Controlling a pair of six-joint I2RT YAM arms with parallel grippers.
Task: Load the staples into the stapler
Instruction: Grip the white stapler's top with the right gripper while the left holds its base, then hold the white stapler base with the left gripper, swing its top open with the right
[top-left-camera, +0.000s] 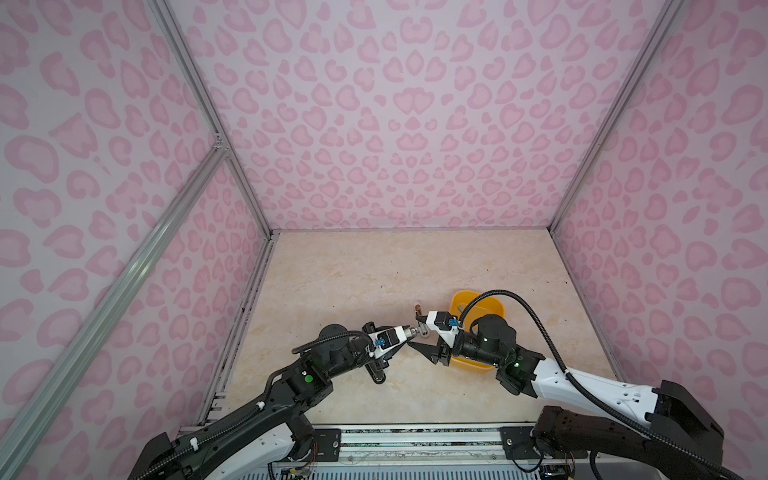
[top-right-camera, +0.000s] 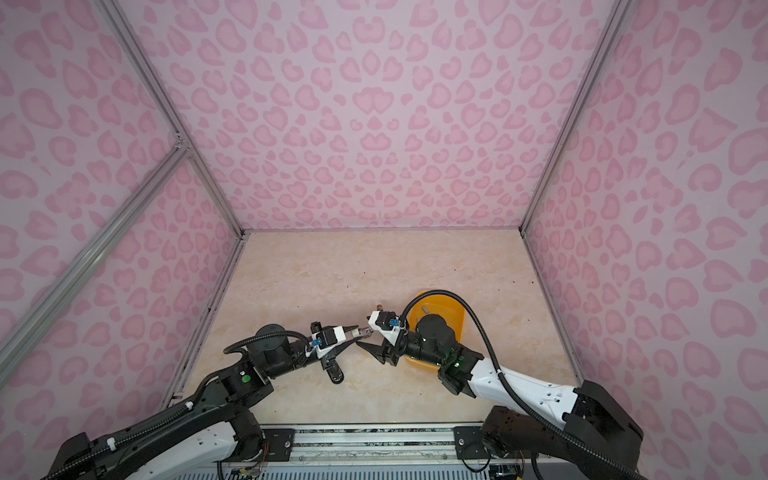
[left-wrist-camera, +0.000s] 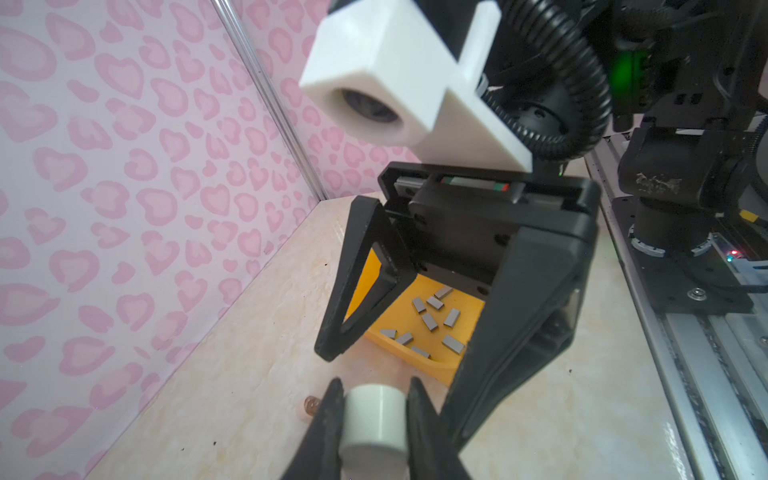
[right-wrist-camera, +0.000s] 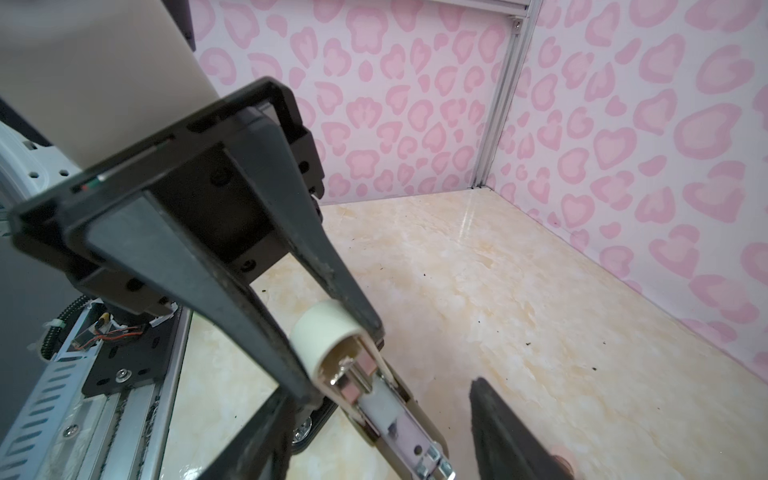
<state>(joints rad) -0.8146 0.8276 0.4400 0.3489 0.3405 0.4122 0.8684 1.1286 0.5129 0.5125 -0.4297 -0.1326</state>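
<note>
Close to the orange bin (left-wrist-camera: 440, 370), the left fingers (left-wrist-camera: 322, 428) pinch the stapler (right-wrist-camera: 374, 399) by its white end; its metal rail is cut off by the frame. Right fingers (left-wrist-camera: 511, 316) stand spread between stapler and bin, partly hiding the bin. Grey staples (left-wrist-camera: 432, 320) lie loose inside the bin. A small brownish thing (left-wrist-camera: 311, 402) near it is too blurred to identify.

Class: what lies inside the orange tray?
Several small grey staples lie scattered on the floor of the orange tray. The right gripper covers part of it, so more may be hidden.
</note>
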